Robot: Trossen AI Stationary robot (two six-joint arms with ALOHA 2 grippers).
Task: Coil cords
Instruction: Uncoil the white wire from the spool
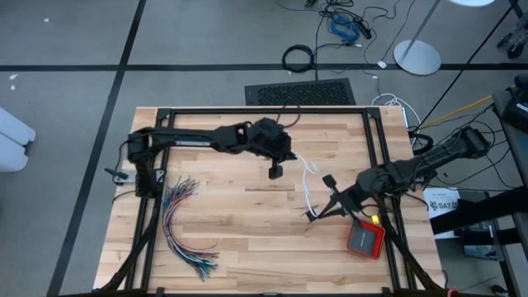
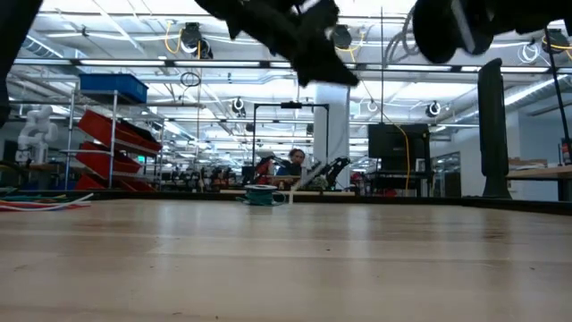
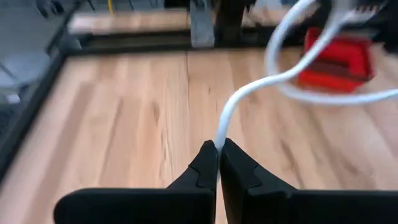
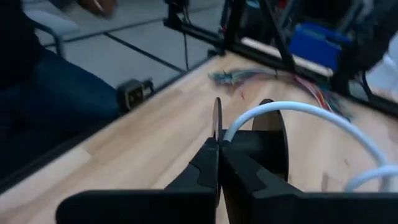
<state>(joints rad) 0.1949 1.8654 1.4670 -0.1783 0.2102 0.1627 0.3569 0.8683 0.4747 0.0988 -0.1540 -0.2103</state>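
**White cord held at both ends, coil not yet formed**

Both tools are clenched on the same thin white cord [image 1: 308, 183], which hangs in a loose wavy line above the worktop [image 1: 247, 247] right of centre. The left tool [image 1: 275, 172] sits near the middle of the worktop, and its wrist view shows its fingers [image 3: 205, 168] pinched tight on one end of the cord, which rises out of the closed tips and curls away toward the red case [image 3: 336, 59]. The right tool [image 1: 323, 208] sits at about four o'clock from the left one, and its own wrist view shows the same picture: jaws pressed together with the white cord [image 4: 292, 115] arching out from between them.

As for progress, I judge the work to be at an early or middle stage. The cord runs between the two tools in one or two open bends, not in stacked loops, so no tidy coil exists yet. Winding it into rings and setting it down remains to be done.

No teal or black cord can be made out on the worktop in the high view; a small green coil-like object [image 2: 260, 195] shows far off in the low view, but what it is cannot be told. The fan of many-coloured wires [image 1: 186, 227] lies untouched at about eight o'clock, well apart from both tools.
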